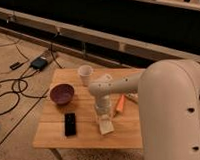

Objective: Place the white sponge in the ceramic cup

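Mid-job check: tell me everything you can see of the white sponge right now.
The white sponge is a small, flat, off-white block lying on the wooden table near its front edge, beside the black remote. The gripper hangs directly over it, hiding its far end; contact is unclear. The ceramic cup stands apart, toward the table's back.

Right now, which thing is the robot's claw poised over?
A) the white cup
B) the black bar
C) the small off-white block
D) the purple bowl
C: the gripper hangs right over the white sponge near the table's front edge; the ceramic cup, purple bowl and black bar lie apart from it.
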Available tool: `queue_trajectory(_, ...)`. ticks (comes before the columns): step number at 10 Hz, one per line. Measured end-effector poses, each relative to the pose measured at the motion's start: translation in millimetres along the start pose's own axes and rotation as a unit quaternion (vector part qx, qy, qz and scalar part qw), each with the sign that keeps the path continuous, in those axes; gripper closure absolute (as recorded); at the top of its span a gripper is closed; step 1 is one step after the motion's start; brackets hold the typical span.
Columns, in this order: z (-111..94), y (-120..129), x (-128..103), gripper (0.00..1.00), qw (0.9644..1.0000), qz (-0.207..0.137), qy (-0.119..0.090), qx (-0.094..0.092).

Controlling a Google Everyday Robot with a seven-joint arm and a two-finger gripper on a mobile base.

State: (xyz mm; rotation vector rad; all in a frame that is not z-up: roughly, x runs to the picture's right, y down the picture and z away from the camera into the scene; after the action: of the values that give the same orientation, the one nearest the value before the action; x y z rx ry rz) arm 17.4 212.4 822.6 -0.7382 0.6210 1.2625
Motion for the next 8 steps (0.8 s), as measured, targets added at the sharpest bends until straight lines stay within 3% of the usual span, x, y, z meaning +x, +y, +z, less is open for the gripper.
queue_trajectory(3, -29.4, 4.8, -14.0, 1.00, 0.9998, -0.002, -0.021, 0.002)
queue_trajectory(4, -49.5, 8.8, -25.4, 1.00, 0.9992, -0.007, -0.040, 0.002)
queue_trajectory(8, -98.9, 16.7, -61.0, 1.00, 0.9954, -0.029, -0.090, 0.010)
